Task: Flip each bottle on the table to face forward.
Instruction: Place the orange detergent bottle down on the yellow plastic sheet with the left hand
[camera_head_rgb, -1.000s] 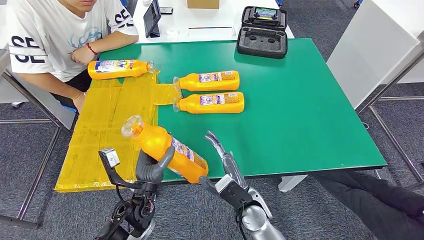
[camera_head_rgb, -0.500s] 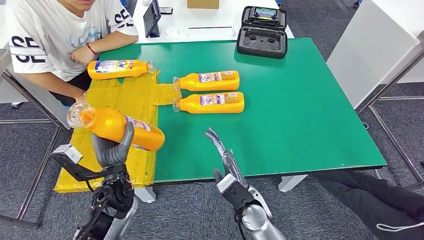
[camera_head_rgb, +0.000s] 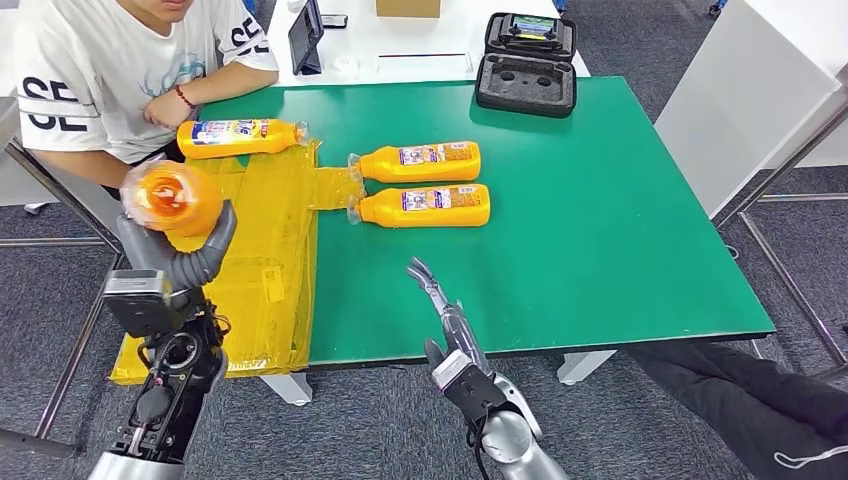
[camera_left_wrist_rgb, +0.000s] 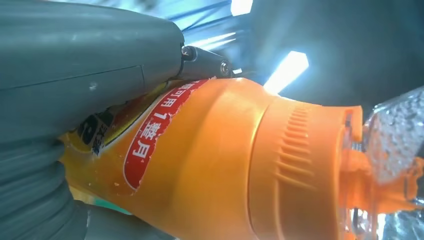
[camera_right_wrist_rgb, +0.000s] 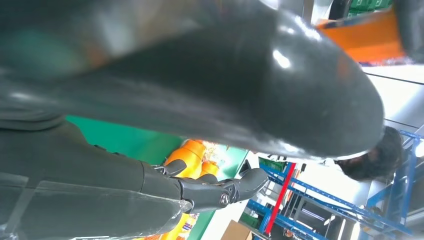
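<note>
Person (camera_head_rgb: 110, 70) beside yellow sheet (camera_head_rgb: 255, 250)

Office-like robot test room

Grey carpet tiles (camera_head_rgb: 640, 420) cover the floor; a green-topped table (camera_head_rgb: 600, 230) fills the middle of the frame, a white desk (camera_head_rgb: 420, 45) with a tablet (camera_head_rgb: 303, 35) stands at the top, a white partition (camera_head_rgb: 750, 100) upper right, and a seated person (camera_head_rgb: 110, 70) upper left.
</note>
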